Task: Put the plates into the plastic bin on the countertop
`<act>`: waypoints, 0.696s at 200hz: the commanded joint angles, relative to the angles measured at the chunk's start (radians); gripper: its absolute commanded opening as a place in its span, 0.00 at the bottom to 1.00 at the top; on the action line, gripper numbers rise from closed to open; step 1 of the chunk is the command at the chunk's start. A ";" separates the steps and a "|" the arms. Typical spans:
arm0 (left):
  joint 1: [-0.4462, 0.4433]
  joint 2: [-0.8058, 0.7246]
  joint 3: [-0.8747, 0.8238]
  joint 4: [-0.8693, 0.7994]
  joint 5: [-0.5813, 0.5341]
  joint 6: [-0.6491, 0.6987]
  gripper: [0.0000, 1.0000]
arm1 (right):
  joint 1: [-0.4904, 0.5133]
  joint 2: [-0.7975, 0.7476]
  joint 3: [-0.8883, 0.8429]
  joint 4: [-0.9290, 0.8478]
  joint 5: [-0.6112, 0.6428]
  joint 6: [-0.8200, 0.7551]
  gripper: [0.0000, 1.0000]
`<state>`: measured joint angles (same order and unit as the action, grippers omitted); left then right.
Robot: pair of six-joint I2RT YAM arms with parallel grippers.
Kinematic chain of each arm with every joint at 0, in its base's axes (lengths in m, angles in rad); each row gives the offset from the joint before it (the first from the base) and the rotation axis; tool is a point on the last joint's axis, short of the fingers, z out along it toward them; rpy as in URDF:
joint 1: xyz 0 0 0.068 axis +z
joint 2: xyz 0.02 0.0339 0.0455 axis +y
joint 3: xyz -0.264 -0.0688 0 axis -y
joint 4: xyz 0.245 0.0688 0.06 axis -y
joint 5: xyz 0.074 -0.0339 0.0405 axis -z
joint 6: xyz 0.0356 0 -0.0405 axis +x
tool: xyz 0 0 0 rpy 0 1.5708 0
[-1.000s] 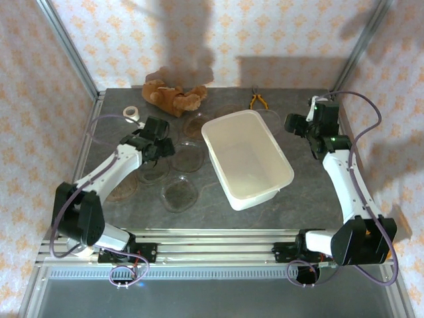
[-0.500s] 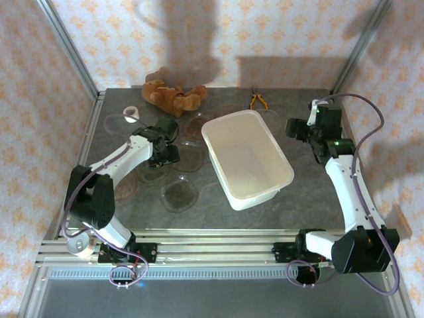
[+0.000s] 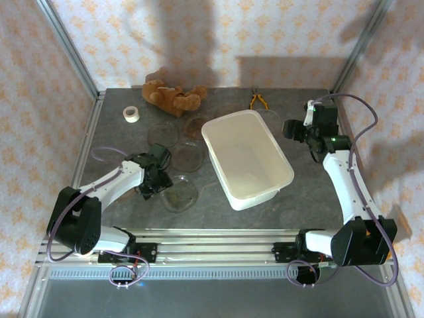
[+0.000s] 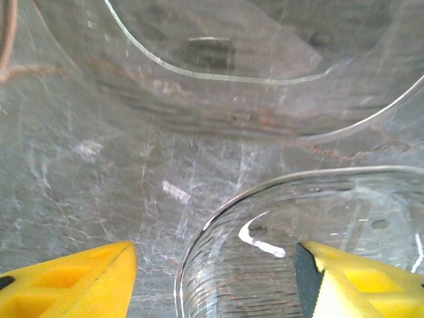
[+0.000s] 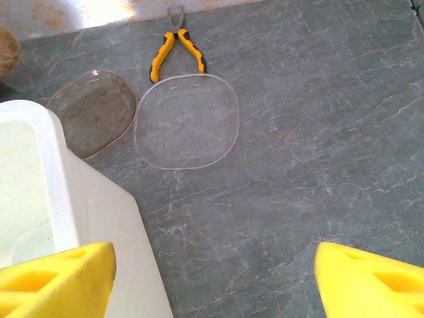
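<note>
Tape roll (image 3: pixel 132 114): small white ring at the far left of the surface (image 3: pixel 311 189), well apart from the other items.
Left tool (image 4: pixel 215 265): low over the surface, left of the plastic bin (image 3: pixel 255 196). Jaws wide, nothing gripped.
Left tool fingers (image 4: pixel 73 281): 1 yellow finger sits over bare stone outside a plate rim, the other over the dish inside it. The rim runs between them; contact cannot be told.
Near plate (image 3: pixel 179 194): clear dish lying flat at the left tool, close to the front edge.
Left-hand plates (image 3: pixel 187 157): further clear dishes lying flat between the near plate and the teddy bear, all outside the bin.
Teddy bear (image 3: pixel 173 96): brown, lying at the back edge.
Plastic bin: white tub at mid-surface, set at an angle to the frame rails.
Pliers (image 3: pixel 258 100): yellow handles, at the back edge behind the bin.
Back plates (image 5: pixel 187 119): 2 dishes side by side between pliers and bin. The clearer one lies just beside the handle tips, the darker one next to the bin corner.
Right tool (image 5: pixel 215 265): raised over bare surface right of the bin. Jaws wide, nothing between them.
</note>
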<state>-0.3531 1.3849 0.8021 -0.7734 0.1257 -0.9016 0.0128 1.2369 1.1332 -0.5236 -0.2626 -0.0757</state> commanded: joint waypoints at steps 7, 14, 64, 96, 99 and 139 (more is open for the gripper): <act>-0.034 0.011 -0.039 0.055 0.027 -0.059 0.66 | 0.008 -0.013 0.014 -0.007 0.009 -0.006 0.78; -0.041 0.014 -0.046 0.058 0.028 -0.061 0.66 | 0.008 -0.012 0.014 -0.006 0.012 -0.006 0.78; -0.056 -0.005 -0.162 0.167 0.066 -0.111 0.60 | 0.007 -0.011 0.008 -0.003 0.031 -0.001 0.78; -0.064 -0.002 -0.180 0.179 0.045 -0.103 0.53 | 0.007 -0.012 0.005 0.003 0.050 0.001 0.77; -0.064 -0.003 -0.181 0.182 0.044 -0.103 0.53 | 0.007 -0.013 0.002 0.003 0.052 -0.001 0.77; -0.066 -0.020 -0.197 0.198 0.036 -0.102 0.39 | 0.008 -0.027 -0.018 0.015 0.073 0.004 0.76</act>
<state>-0.4061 1.3563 0.6422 -0.6266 0.1566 -0.9936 0.0128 1.2369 1.1320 -0.5232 -0.2287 -0.0757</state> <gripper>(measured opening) 0.417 0.761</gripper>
